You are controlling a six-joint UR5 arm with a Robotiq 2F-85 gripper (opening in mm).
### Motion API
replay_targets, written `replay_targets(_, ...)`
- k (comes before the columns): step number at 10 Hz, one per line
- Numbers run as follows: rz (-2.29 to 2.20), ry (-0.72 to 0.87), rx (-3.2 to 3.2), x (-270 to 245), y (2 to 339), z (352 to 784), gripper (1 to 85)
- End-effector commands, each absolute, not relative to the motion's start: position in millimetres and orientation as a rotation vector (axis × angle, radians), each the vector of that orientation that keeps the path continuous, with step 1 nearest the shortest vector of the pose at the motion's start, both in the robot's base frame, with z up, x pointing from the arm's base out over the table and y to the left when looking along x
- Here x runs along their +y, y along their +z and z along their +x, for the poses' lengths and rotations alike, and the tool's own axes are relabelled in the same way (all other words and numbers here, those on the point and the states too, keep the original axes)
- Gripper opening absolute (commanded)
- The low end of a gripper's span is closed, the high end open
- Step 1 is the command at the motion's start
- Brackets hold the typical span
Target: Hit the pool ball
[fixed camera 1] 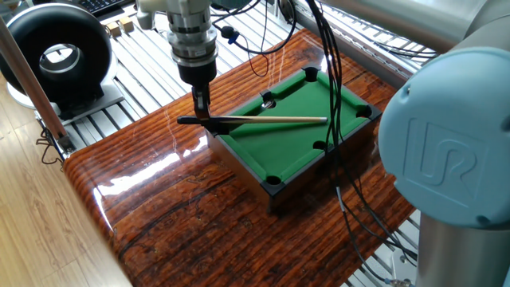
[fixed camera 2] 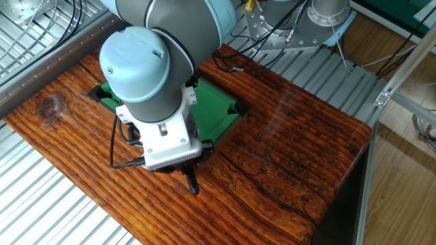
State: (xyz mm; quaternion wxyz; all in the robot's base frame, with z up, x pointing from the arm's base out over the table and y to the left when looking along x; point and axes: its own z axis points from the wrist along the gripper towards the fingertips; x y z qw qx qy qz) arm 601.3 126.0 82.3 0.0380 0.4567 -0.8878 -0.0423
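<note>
Gripper (fixed camera 1: pixel 202 114) pinching the cue stick (fixed camera 1: pixel 263 119) by its dark butt; cue lies across the green pool table (fixed camera 1: pixel 299 123). Ball not visible.

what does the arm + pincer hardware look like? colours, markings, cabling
The arm has pale blue-grey round joint caps, one embossed with a UR logo, over silver-grey tubes. The wrist is ribbed silver metal; the other fixed view shows a white block under it. The pincer is thin, dark and narrow. Black cables hang beside the arm.
</note>
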Motion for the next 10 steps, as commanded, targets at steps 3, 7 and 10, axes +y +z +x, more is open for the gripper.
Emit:
replay_targets(3, 1.394, -0.144, -2.727, 127, 84, 600, 1.0)
replay_targets(7, 1.415, -0.116, -2.725, 123, 84, 604, 1.0)
replay_targets(10, 1.406, -0.082, -2.722, 114, 89, 607, 1.0)
